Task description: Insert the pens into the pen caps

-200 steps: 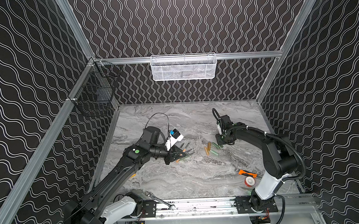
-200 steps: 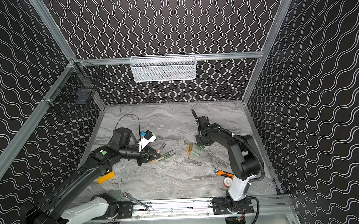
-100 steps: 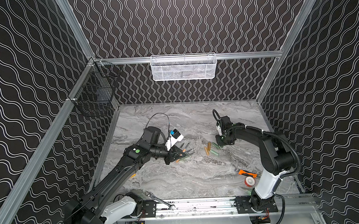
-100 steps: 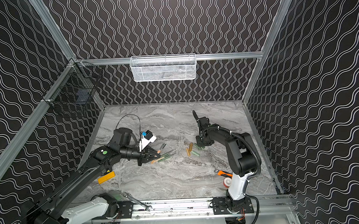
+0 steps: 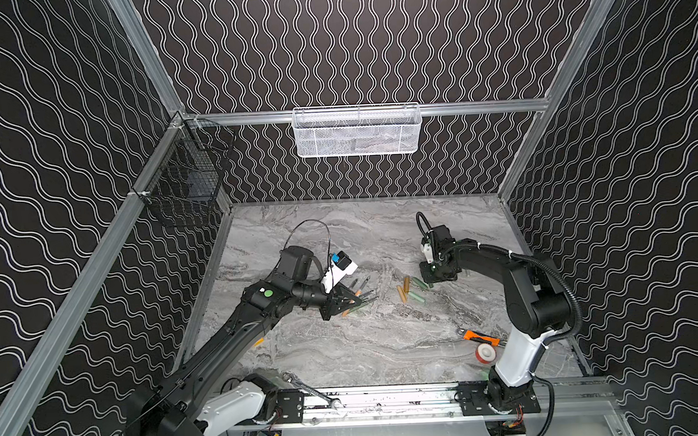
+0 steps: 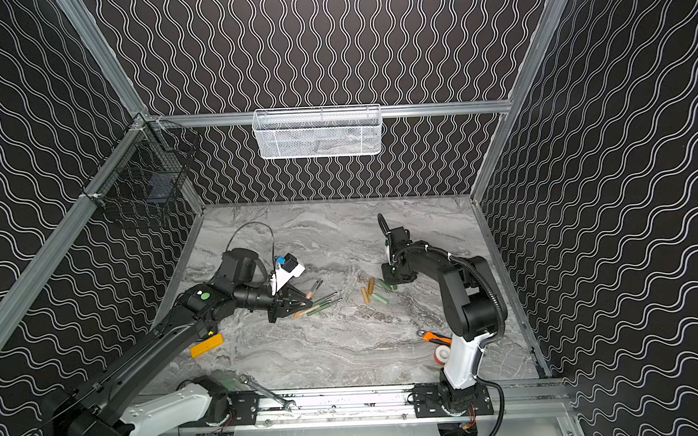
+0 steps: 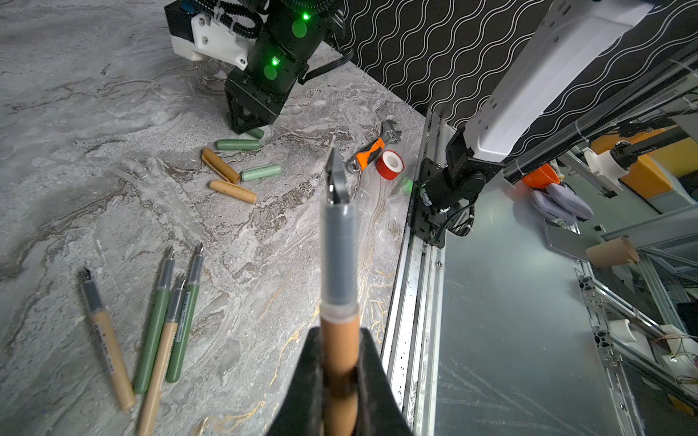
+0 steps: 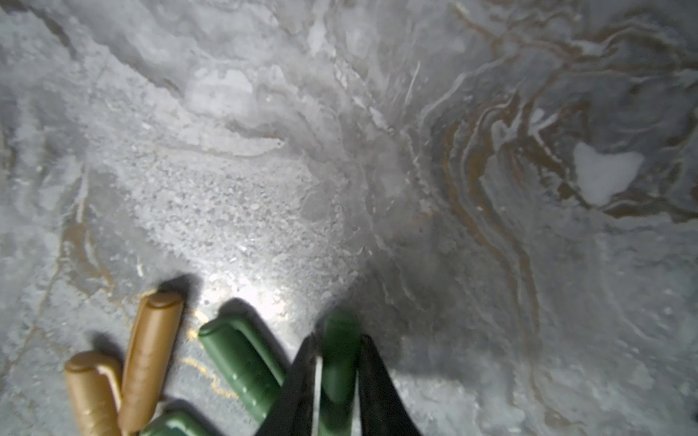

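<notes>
My left arm (image 5: 239, 333) runs low and long from the near left corner, forearm almost level, with the wrist turned toward the middle of the worktop (image 5: 365, 348). My left jaws are clamped together on a tan pen (image 7: 338, 339), gripping its barrel. The grey section and dark nib stick out ahead of them. Four more pens (image 7: 162, 321) lie loose on the worktop just beside that grip, two tan and two green, lying close together with their nibs pointing roughly the same way.

My right arm (image 5: 486, 257) rises from the near right corner, folds at a high elbow and reaches back toward the centre. The wrist is bent so the right jaws point down onto the worktop. They are closed against both sides of a dark green cap (image 8: 338, 362), which is low on the surface. I cannot tell whether it is lifted. The other caps (image 5: 407, 293), tan and green, lie just beside it.
</notes>
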